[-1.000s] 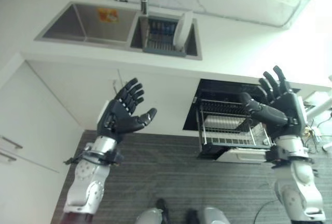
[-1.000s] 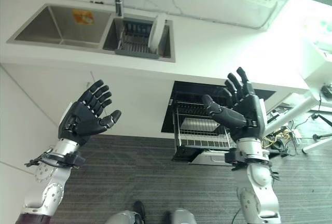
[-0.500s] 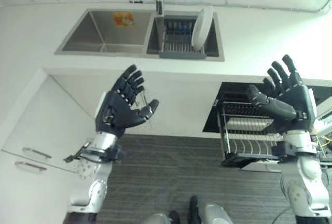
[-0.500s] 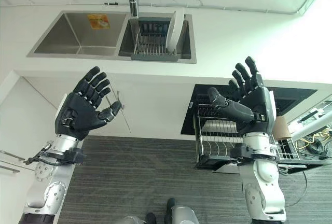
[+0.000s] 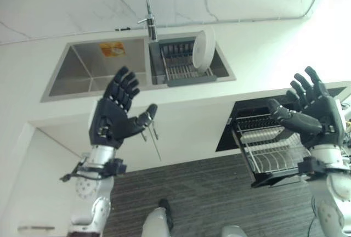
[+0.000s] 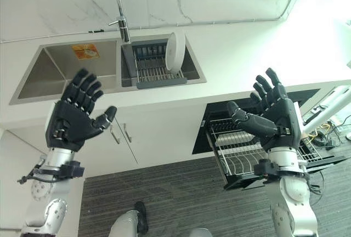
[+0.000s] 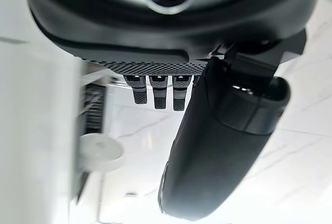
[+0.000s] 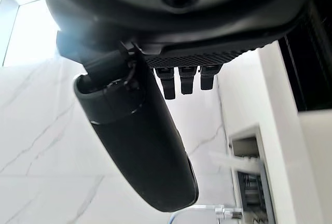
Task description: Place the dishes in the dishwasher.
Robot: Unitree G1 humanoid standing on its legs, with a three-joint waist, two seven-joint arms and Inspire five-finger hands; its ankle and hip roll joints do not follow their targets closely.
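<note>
My view has swung up the worktop (image 5: 258, 56) while my left hand (image 5: 116, 117) and right hand (image 5: 313, 115) stay raised, spread and empty; the white plate (image 5: 203, 49) stands in the sink rack (image 5: 178, 67), the dishwasher rack (image 5: 271, 152) pulled out below.
</note>
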